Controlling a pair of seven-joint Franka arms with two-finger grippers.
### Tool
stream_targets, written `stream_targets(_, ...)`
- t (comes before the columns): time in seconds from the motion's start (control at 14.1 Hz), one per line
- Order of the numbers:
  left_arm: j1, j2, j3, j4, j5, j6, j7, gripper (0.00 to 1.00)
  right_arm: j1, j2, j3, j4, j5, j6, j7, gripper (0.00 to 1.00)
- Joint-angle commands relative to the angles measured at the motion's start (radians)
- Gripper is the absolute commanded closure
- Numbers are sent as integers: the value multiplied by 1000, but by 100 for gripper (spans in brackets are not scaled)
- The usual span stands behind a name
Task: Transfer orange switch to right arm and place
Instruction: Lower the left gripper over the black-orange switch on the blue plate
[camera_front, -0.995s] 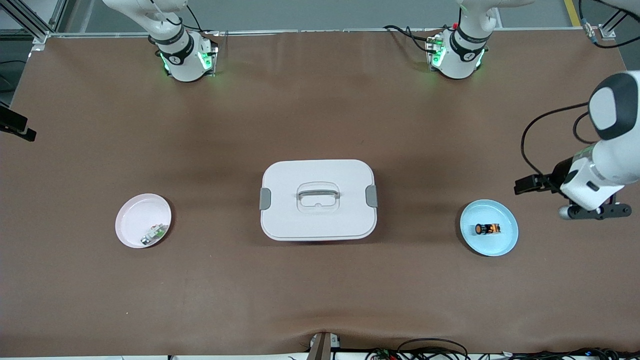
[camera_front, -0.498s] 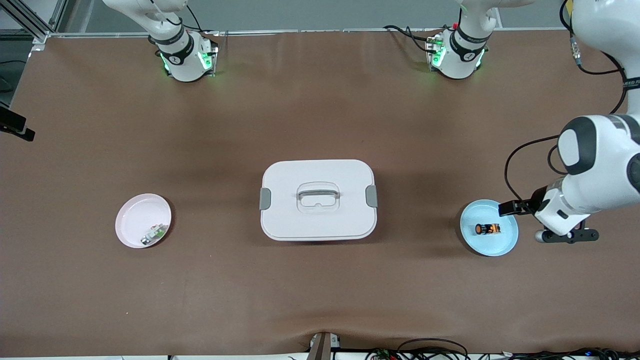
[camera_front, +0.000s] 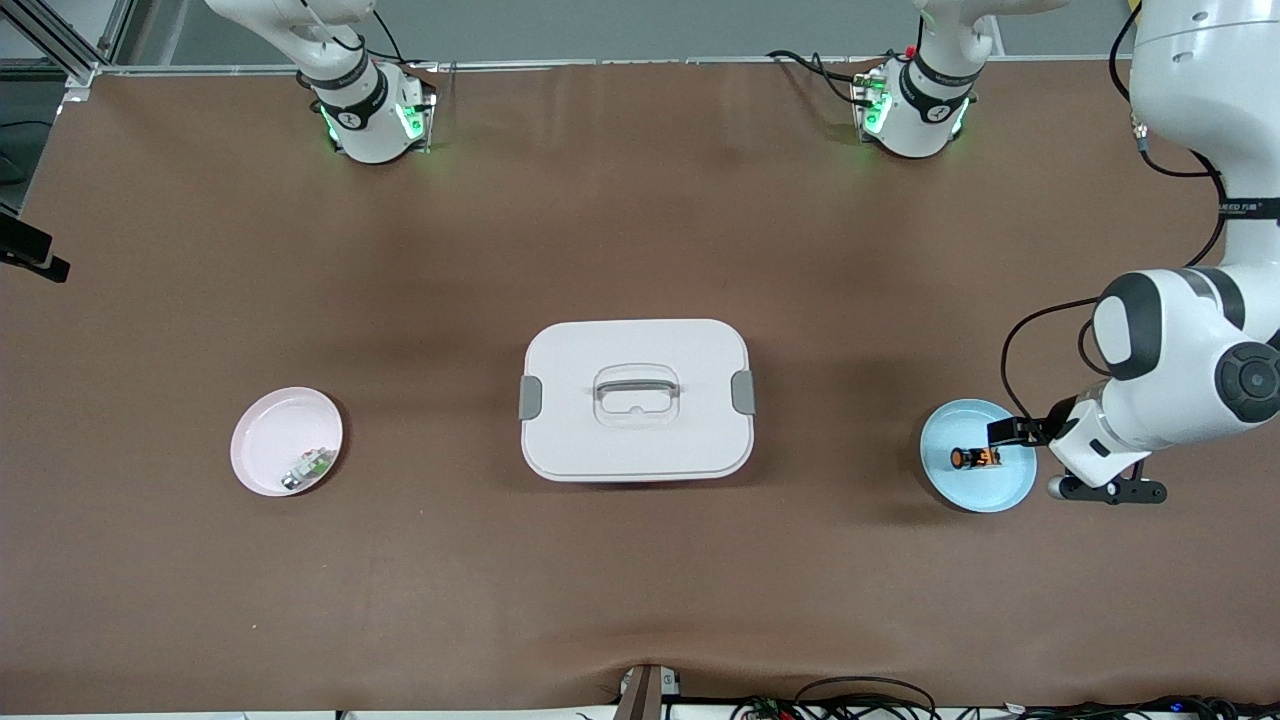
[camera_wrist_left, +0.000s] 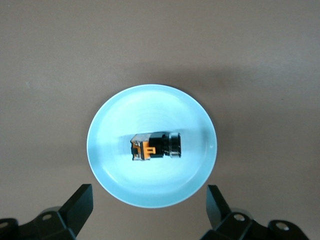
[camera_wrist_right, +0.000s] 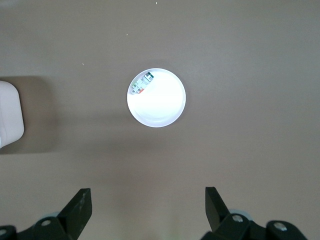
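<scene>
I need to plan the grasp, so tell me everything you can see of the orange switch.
The orange switch is a tiny black cylinder with a round orange cap, orange markings and a metallic ring. It lies on its side near the middle of the light blue plate, touching only the plate, toward the left arm's end of the table.
</scene>
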Motion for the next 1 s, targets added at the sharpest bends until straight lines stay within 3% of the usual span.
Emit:
stream_targets(0.0, 4, 44, -3, 20, 14, 33, 12, 0, -8, -19, 6, -8, -4, -4, -1, 0)
stream_targets(0.92, 1, 170, -3, 70, 9, 90, 12, 0, -8, -19, 6, -8, -5, -6, -1, 0)
